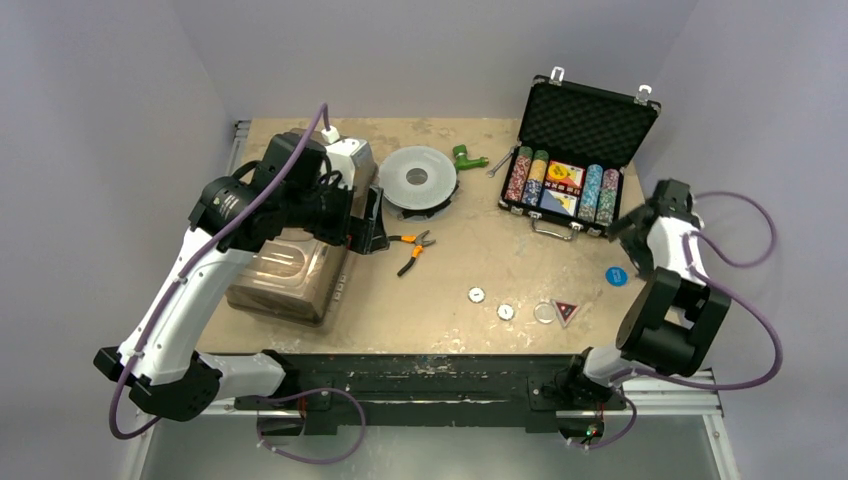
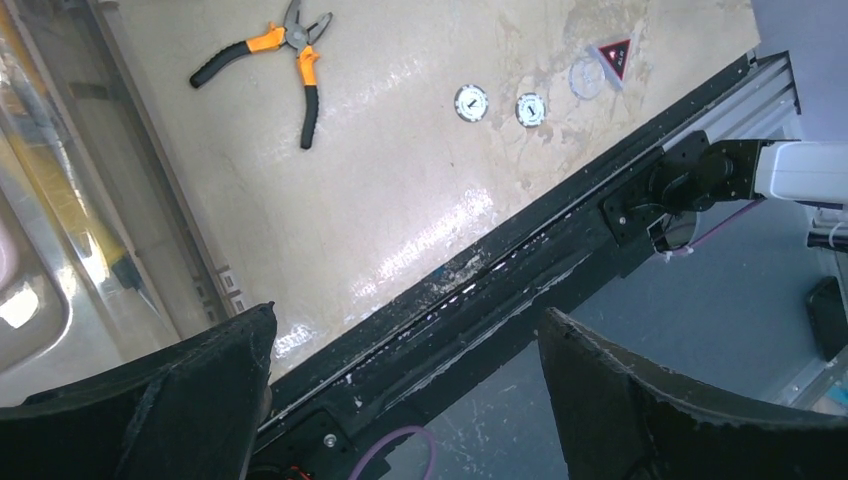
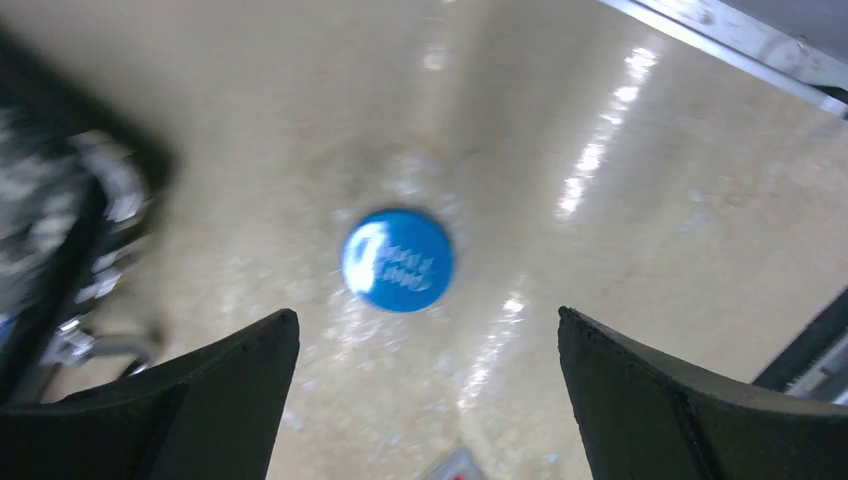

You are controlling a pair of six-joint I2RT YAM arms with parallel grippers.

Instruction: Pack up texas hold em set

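Tan table (image 1: 470,250) | right claw (image 3: 425,330) wide apart, empty, near blue button (image 3: 398,260) | left claw (image 2: 405,315) wide, empty

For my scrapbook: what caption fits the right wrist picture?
The right arm's wide-open jaws hang over a round blue button on the shiny beige table.

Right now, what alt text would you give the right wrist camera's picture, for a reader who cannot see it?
A round blue button lies flat on a tan table, seen from above between the open black fingers of the right gripper, which holds nothing. The blurred edge of the black case shows at the left.
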